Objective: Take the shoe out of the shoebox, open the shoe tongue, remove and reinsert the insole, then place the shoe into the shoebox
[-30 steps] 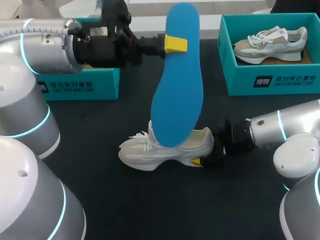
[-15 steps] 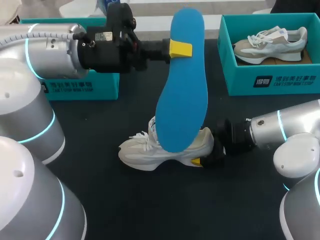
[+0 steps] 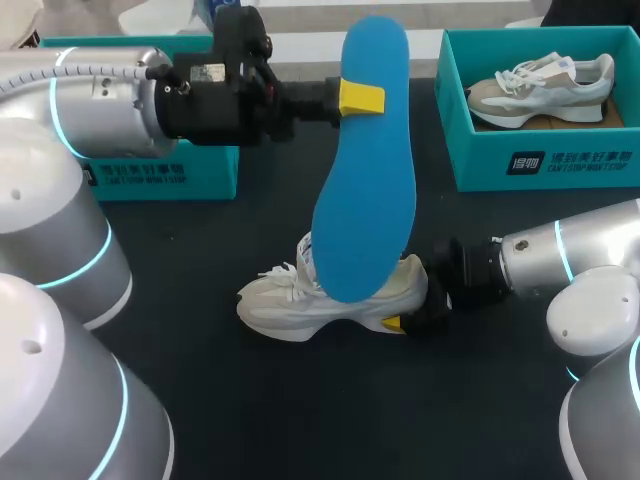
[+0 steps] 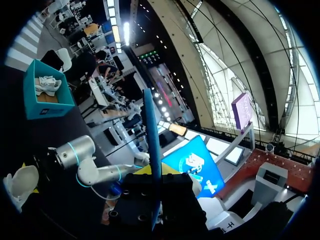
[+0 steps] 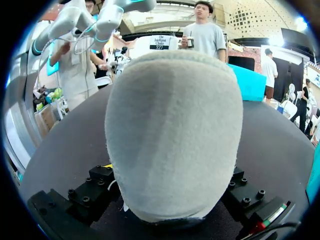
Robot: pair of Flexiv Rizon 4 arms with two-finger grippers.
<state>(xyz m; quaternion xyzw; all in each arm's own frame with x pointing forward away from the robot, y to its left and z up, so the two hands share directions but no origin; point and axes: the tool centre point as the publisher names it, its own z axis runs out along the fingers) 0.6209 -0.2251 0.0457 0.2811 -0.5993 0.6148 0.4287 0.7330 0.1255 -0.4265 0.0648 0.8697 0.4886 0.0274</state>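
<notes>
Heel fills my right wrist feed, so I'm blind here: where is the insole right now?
Observer: The left pincer holds the blue insole raised over the white shoe.
Operator: Is the shoe upright?
Observer: Yes, it stands on its sole on the table, toe toward the left arm's side.
Operator: Any shoebox free?
Observer: The teal shoebox at far right holds a second shoe.

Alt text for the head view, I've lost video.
Left gripper holds a blue insole aloft over a white shoe on the table; right gripper grips the shoe's heel. A teal shoebox, far right, holds another shoe.
</notes>
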